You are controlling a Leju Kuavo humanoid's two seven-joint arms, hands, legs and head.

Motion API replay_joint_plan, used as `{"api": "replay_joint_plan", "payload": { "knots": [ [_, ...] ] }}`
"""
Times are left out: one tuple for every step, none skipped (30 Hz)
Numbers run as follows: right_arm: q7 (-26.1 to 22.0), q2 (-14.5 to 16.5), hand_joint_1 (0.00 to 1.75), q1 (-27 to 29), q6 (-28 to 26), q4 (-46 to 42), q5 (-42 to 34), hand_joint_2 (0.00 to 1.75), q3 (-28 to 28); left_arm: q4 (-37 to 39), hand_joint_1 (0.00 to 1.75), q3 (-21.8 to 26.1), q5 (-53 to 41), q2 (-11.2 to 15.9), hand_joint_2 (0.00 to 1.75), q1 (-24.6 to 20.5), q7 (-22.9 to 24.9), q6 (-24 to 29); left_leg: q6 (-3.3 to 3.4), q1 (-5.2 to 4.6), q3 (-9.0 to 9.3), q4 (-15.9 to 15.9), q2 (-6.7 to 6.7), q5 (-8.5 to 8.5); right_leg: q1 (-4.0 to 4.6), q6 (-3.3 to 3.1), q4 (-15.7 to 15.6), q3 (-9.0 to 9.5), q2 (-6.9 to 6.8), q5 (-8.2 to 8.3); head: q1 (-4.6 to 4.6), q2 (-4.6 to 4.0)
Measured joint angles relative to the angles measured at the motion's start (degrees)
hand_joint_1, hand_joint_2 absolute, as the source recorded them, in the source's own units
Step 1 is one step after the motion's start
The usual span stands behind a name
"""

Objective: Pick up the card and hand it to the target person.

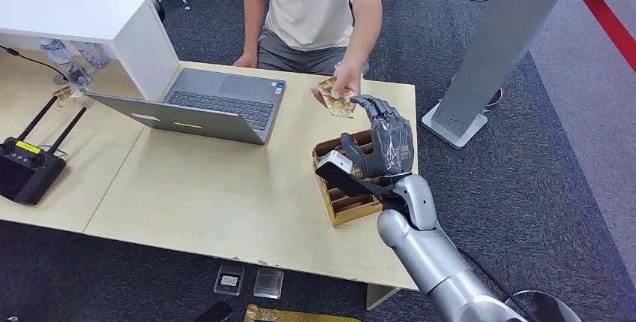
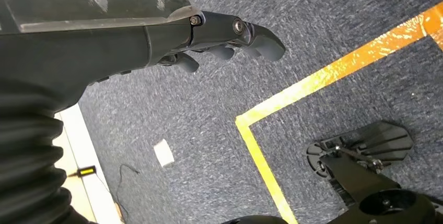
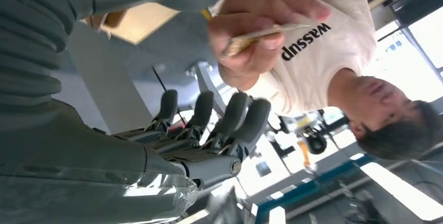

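The card [image 1: 335,100] is a small tan piece, pinched in the seated person's hand [image 1: 341,85] at the table's far edge. In the right wrist view the card [image 3: 264,32] lies edge-on between that person's fingers [image 3: 261,15]. My right hand [image 1: 381,142] is raised just right of the card, one fingertip close to it and the fingers spread. The wrist view shows that hand [image 3: 203,130] holding nothing, its fingers apart from the card. My left hand [image 2: 156,31] hangs over the carpet with nothing in it, fingers loosely extended.
A wooden slotted card box [image 1: 346,203] sits under my right wrist on the light wood table [image 1: 217,202]. An open laptop [image 1: 217,104] stands mid-table, a black controller [image 1: 26,168] at the left, a white cabinet [image 1: 90,22] behind. A grey stand [image 1: 495,44] rises to the right.
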Motion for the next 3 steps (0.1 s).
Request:
{"api": "replay_joint_plan", "payload": {
  "knots": [
    [-0.4,0.1,0.00,0.1,0.2,0.1,-3.4,1.75,0.0,0.0,0.00,0.0,0.3,0.0,0.00,0.2,0.0,0.2,0.00,0.00,0.00,0.0,0.00,0.00,0.00,0.00,0.0,0.00,0.00,0.00,0.00,0.00],
    [-0.6,0.1,0.00,0.2,0.7,0.0,-6.7,1.75,0.0,0.0,0.00,0.0,0.5,0.0,0.00,0.3,-0.1,0.4,0.00,0.00,0.00,0.0,0.00,0.00,0.00,0.00,0.0,0.00,0.00,0.00,0.02,0.00],
    [-0.7,0.1,0.00,0.2,0.9,-0.1,-8.3,1.75,0.0,0.0,0.00,0.0,0.6,0.0,0.00,0.4,-0.1,0.5,0.00,0.00,0.00,0.0,0.00,0.00,0.00,0.00,0.0,0.00,0.00,0.00,0.02,0.00]
  ]
}}
